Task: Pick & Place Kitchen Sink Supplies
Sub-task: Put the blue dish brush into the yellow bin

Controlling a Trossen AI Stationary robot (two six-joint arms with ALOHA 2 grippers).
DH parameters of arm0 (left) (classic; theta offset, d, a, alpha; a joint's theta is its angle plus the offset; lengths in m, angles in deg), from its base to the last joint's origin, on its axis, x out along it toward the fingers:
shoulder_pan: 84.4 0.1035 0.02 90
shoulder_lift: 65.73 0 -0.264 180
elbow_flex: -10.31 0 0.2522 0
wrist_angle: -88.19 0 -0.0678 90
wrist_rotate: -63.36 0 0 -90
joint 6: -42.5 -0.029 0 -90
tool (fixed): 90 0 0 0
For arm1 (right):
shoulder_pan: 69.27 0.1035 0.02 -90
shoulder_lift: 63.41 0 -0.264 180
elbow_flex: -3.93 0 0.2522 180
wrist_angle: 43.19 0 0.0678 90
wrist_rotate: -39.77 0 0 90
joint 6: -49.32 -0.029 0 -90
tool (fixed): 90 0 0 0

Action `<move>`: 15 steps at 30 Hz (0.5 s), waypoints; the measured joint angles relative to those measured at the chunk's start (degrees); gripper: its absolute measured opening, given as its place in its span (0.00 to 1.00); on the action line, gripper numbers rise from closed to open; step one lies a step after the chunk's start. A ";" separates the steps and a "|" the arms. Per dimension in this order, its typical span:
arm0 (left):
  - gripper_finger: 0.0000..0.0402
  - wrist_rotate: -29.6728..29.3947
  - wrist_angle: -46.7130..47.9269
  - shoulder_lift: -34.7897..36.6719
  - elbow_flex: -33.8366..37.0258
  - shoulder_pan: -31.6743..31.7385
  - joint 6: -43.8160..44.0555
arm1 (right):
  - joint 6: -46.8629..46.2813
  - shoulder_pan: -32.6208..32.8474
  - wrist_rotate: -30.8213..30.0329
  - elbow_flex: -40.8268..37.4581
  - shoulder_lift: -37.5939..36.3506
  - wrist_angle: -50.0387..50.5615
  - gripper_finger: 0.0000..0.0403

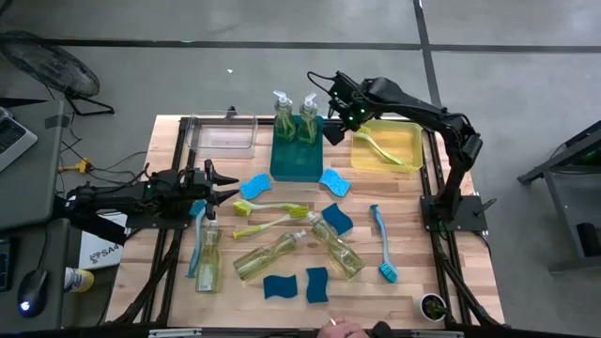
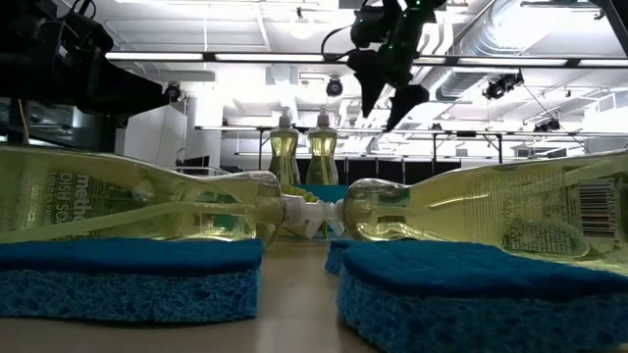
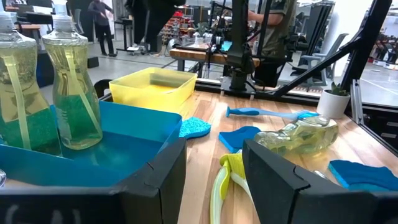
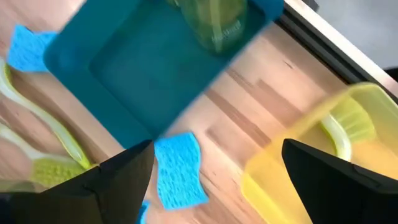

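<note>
Overhead, lime brush [image 1: 383, 148] fills the yellow bin [image 1: 409, 131]; wrist view shows right claw [image 4: 214, 180] spread apart.

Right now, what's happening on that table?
Right claw open, empty, between teal bin and yellow bin. Left claw empty. Two soap bottles binned. Nothing blocking.

Five soap bottles [image 1: 284, 116]: two upright in the teal bin [image 1: 295, 167], three lying flat. Five blue sponges [image 1: 334, 182]. Three lime brushes [image 1: 380, 148] and two blue brushes [image 1: 383, 246]. Three bins: teal, yellow bin [image 1: 406, 161], clear bin [image 1: 222, 136].
</note>
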 joint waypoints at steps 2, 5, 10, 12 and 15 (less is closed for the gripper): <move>0.38 0.00 0.01 0.01 -0.02 -0.01 0.02 | 0.03 0.10 -0.69 0.00 -0.58 2.18 0.86; 0.38 0.02 0.02 0.01 -0.02 -0.01 0.02 | 1.20 0.67 -3.83 0.00 -1.69 4.84 0.86; 0.38 0.02 0.02 0.00 -0.02 -0.02 0.00 | 5.74 2.73 -6.78 0.00 -3.30 7.29 0.86; 0.38 0.02 0.01 0.01 0.00 0.00 0.01 | 6.61 4.23 -6.64 0.00 -3.84 8.04 0.86; 0.38 0.00 0.02 0.01 0.00 0.00 0.00 | 7.25 6.90 -6.43 0.00 -4.12 9.62 0.86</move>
